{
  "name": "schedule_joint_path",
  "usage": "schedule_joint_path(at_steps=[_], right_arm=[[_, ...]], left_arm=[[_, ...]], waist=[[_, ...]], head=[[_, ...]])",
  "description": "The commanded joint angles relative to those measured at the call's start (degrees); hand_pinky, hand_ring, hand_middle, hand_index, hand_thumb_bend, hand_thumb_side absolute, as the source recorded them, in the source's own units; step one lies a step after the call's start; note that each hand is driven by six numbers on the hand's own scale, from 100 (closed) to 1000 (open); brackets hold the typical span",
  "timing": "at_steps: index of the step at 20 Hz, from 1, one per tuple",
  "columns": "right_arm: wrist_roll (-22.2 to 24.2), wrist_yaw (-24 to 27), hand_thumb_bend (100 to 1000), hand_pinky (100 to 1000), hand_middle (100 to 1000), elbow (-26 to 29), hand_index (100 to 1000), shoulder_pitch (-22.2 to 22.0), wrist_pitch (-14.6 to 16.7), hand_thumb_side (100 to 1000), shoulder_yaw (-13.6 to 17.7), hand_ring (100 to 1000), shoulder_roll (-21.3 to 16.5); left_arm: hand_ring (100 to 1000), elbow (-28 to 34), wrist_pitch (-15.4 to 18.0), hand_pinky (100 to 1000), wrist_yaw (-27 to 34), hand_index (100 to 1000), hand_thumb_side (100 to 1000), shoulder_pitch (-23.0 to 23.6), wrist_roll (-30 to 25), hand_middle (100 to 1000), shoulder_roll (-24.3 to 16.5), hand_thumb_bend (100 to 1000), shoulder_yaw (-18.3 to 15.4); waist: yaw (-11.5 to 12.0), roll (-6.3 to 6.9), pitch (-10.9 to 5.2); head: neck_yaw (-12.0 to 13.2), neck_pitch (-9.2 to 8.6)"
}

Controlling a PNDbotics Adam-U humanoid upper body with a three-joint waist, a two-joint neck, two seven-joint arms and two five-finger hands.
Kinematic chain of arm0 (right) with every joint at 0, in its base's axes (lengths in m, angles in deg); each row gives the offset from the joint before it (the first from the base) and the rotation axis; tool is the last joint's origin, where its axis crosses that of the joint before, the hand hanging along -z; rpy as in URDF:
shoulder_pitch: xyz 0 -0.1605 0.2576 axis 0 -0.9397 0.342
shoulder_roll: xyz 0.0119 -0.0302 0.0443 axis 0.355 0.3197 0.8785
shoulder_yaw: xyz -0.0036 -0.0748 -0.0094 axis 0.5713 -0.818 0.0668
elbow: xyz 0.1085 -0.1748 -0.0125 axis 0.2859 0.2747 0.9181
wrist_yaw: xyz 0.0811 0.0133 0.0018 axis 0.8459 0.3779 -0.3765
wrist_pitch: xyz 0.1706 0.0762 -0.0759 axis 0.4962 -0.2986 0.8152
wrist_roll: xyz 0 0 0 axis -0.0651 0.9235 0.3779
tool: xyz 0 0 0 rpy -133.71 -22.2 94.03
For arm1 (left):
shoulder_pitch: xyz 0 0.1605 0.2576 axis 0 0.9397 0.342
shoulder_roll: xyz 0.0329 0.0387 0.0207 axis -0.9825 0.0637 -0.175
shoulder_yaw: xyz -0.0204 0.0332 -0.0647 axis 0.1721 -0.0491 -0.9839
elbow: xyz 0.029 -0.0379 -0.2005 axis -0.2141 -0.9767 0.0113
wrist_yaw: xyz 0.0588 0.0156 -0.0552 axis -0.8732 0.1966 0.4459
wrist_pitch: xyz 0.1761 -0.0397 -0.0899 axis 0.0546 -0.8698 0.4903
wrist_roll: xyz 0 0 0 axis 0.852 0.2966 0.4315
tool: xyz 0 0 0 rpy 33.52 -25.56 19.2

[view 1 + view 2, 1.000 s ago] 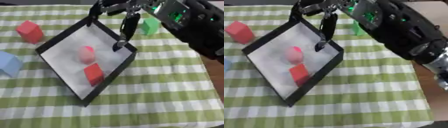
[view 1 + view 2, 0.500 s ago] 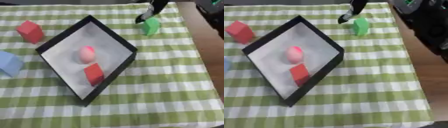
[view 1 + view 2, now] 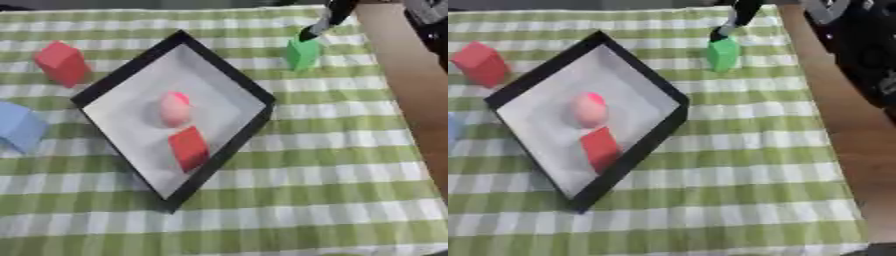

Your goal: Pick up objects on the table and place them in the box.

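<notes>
Reaching in from the upper right, the right robot hand (image 3: 320,27) is seen only as dark fingers, whose state cannot be told. Just below its fingertip, seemingly touching, a green block (image 3: 302,53) stands on the checked counter (image 3: 332,165). Down-left of it lies the box (image 3: 229,146).

A green-checked table (image 3: 332,165) carried a black-rimmed box (image 3: 229,145). A red block (image 3: 61,62), a blue block (image 3: 19,126) and a green block (image 3: 302,53) lay on it.
</notes>
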Motion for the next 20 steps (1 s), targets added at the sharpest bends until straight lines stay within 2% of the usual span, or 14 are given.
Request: schedule_joint_path(at_steps=[1, 3, 6, 9, 13, 20], right_arm=[[1.1, -3.1, 605, 887, 876, -3.3, 903, 1.9, 3.0, 175, 1.8, 890, 0.4], [1.0, -5.1, 601, 889, 878, -5.7, 904, 2.2, 5.2, 170, 2.5, 892, 1.3], [-0.1, -9.4, 597, 891, 881, -10.4, 906, 2.7, 11.1, 166, 4.5, 895, 2.7], [-1.5, -12.5, 592, 892, 884, -13.6, 908, 3.1, 14.3, 159, 5.9, 898, 3.6], [-2.8, -15.5, 582, 892, 884, -16.1, 909, 3.4, 16.0, 153, 7.3, 898, 4.3], [-4.4, -19.3, 569, 887, 882, -18.6, 908, 3.4, 17.0, 147, 8.4, 896, 5.1]], left_arm=[[887, 0.7, 0.1, 801, 0.2, 853, 765, -0.5, 0.1, 789, -1.2, 316, -0.5], [887, 0.6, 0.1, 801, 0.2, 853, 765, -0.5, 0.0, 789, -1.2, 316, -0.5], [887, 0.7, 0.1, 801, 0.2, 853, 765, -0.6, 0.0, 789, -1.1, 316, -0.5], [888, 0.7, 0.0, 802, 0.3, 853, 766, -0.7, -0.1, 790, -1.1, 315, -0.4], [888, 0.7, 0.0, 802, 0.3, 852, 766, -0.8, -0.1, 790, -1.1, 315, -0.4], [889, 0.7, 0.1, 802, 0.3, 851, 768, -0.9, -0.1, 790, -1.0, 313, -0.4]], waist=[[0.1, 0.38, -0.65], [0.2, 0.42, -0.63], [0.3, 0.5, -0.54], [0.3, 0.49, -0.45], [0.4, 0.47, -0.32], [0.5, 0.48, -0.05]], head=[[0.2, -1.3], [0.1, -1.75], [0.1, -2.26], [0.1, -2.48], [0.1, -2.54], [0.0, -2.34]])
